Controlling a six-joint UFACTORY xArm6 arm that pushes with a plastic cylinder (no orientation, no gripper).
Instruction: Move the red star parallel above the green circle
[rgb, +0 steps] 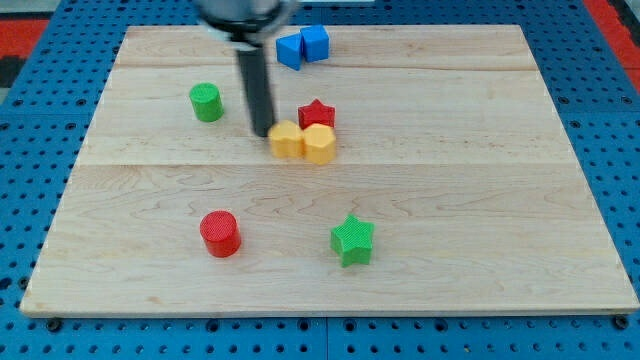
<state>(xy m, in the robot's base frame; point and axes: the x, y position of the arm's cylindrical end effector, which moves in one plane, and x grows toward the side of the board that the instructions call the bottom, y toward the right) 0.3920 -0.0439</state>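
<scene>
The red star (317, 113) lies near the board's middle top, touching two yellow blocks (303, 141) just below it. The green circle (207, 102) stands at the view's upper left. My tip (262, 131) is on the board between them, just left of the left yellow block and lower left of the red star, about a block's width right of the green circle.
Two blue blocks (303, 46) sit together at the view's top centre. A red circle (220, 233) is at the lower left and a green star (352, 240) at the lower middle. The wooden board (500, 200) lies on a blue pegged surface.
</scene>
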